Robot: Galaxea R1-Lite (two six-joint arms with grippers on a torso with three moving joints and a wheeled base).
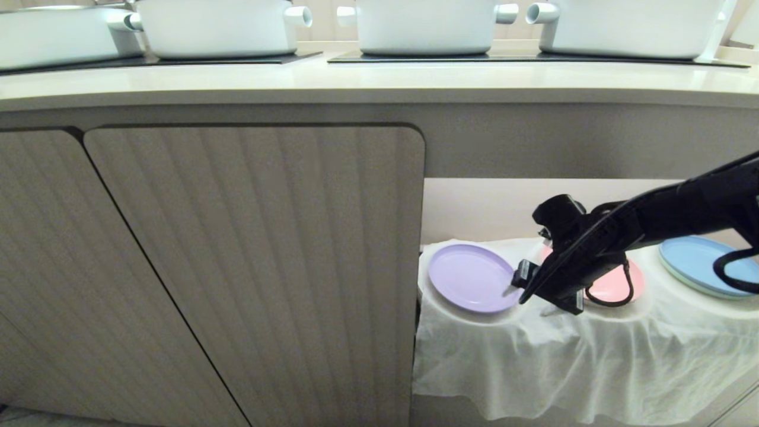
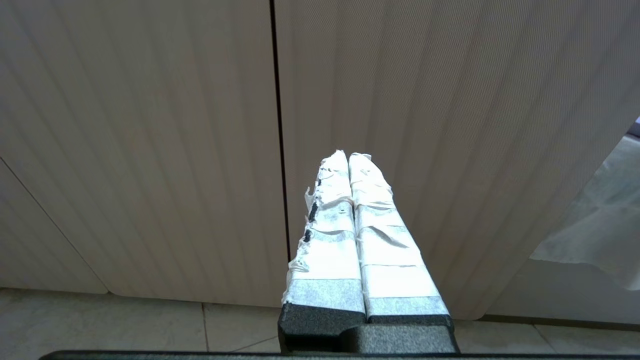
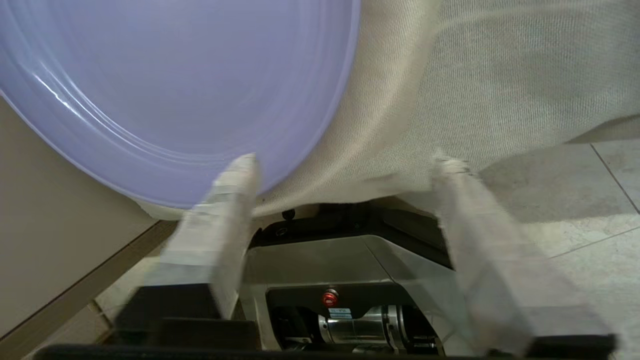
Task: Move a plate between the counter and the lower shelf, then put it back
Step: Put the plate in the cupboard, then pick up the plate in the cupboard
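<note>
The right end effector [image 1: 514, 284], at centre right of the head view, sits at the right-hand rim of the plate [image 1: 472, 277]; in the right wrist view its taped fingers [image 3: 220, 220] stand spread with a clear gap, one overlapping the plate's edge and the other over the white cloth [image 3: 450, 90], and nothing is pinched between them. The lilac plate lies flat on a cloth-covered mound at the left end of the lower shelf [image 1: 492, 204], right of centre in the head view, next to the edge of the ribbed cabinet door [image 1: 255, 267]. The step in hand appears to be a rim grasp: it would go best with one finger slid under the rim and the other above it, catching plastic alone, because the loose cloth directly beneath the edge could be gathered into the grip and dragged out. The pink plate [image 1: 614, 284], just beside and largely hidden by the right arm, leaves little room on that side, and the blue plate [image 1: 694, 261] lies farther right. Above, the niche ceiling limits the lift, so a low, outward withdrawal seems advisable before rising to the desk [image 1: 379, 80], where white pots [image 1: 424, 26] occupy the black hob panels [image 1: 522, 57]. The left end effector [image 2: 348, 160] hangs parked facing the cabinet doors, fingers pressed together and empty.
</note>
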